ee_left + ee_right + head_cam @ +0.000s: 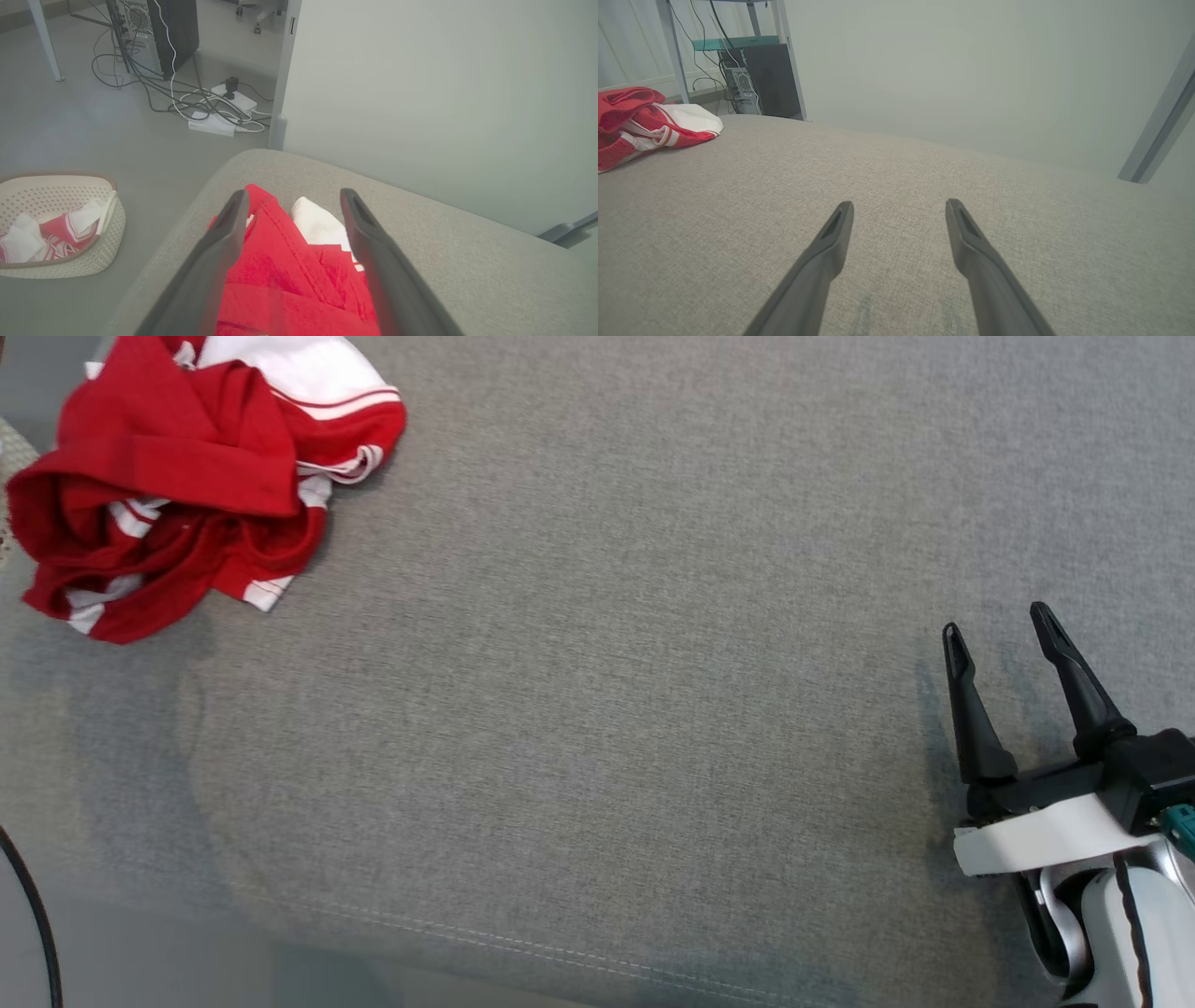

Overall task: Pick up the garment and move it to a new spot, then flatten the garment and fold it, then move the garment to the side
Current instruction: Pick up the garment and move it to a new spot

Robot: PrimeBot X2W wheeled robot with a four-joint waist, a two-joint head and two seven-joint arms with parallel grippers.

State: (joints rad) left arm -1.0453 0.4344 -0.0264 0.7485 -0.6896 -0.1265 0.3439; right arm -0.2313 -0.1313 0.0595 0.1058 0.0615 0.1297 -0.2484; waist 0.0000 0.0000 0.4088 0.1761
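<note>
Basket (100, 261), red-white clothes (56, 231) inside, garment (187, 476) on cushion (607, 663)

Grey floor (70, 135), pale wall (444, 93), tangled cables (205, 109)

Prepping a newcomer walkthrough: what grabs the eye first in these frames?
The crumpled red-and-white garment at the far left corner of the grey cushion, with the left end effector open but still well above and short of it. The right end effector is open at the near right, far from it. A pale basket of similar clothes stands on the floor.
</note>
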